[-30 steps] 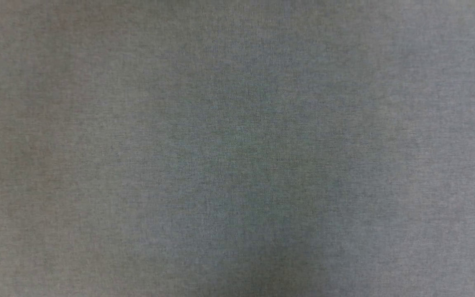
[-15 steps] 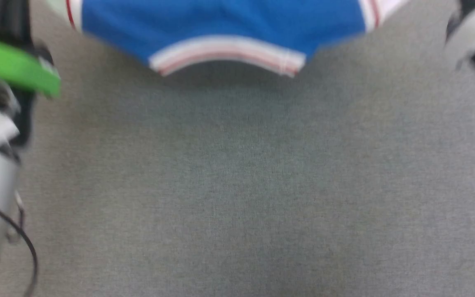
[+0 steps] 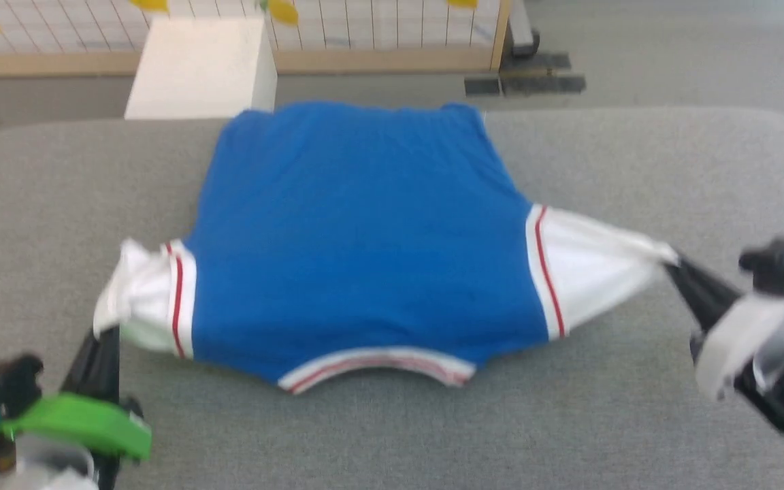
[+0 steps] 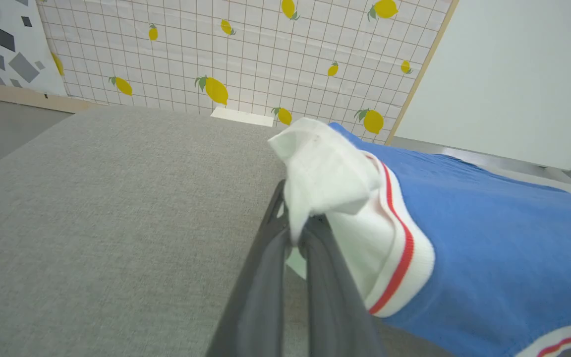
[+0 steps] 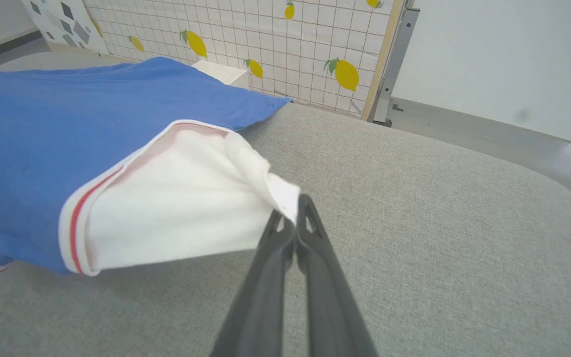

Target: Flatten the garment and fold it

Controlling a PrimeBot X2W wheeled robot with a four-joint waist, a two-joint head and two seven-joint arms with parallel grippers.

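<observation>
The garment (image 3: 365, 238) is seen as soft, matt cloth, blue and white alike. The desk (image 3: 637, 170) is covered in grey woven fabric, matt and slightly rough. The left end effector (image 4: 295, 218) and right end effector (image 5: 293, 213) are made of dark, smooth, matt material, plastic by the look of it. A glossy green plastic band (image 3: 72, 422) is noted. The screen (image 4: 246, 49) is edged by a pale wood frame (image 4: 429, 54). The floor (image 5: 488, 134) is shown smooth, faintly sheened.
</observation>
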